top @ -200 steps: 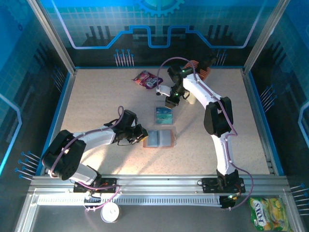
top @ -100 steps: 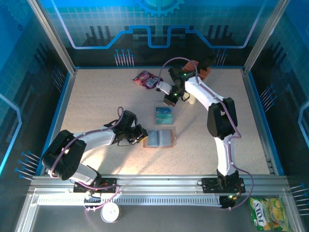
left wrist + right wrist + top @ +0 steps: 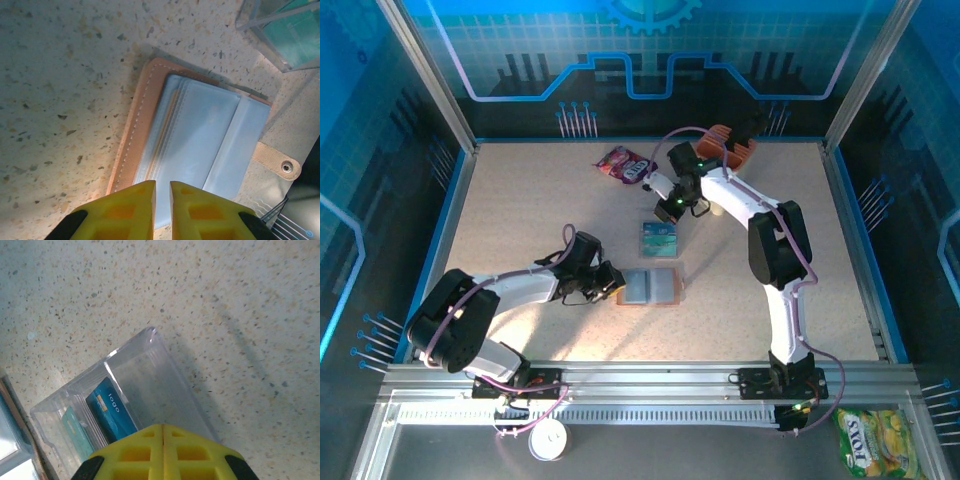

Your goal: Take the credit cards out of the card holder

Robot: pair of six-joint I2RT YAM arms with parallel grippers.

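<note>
Tan leather of the card holder (image 3: 135,125) lies open flat near the middle of the surface (image 3: 520,200). Two of the credit cards (image 3: 111,412) stand in a clear tray (image 3: 150,365) just beyond it, toward the far edge, so the job looks well along. A thin tan line in the grey-blue pockets may be one more card. The right gripper (image 3: 162,432) hangs over the tray, jaws closed on nothing. The left gripper (image 3: 161,190) is at the holder's left edge, jaws nearly together. I cannot tell whether they pinch it.

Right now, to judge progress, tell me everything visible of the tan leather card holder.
The flat tan-brown leather bifold card holder lies open on the speckled table, grey-blue pockets up, pale stitching along its border, snap tab at one side. The left end effector sits at its edge; grip unclear.
</note>
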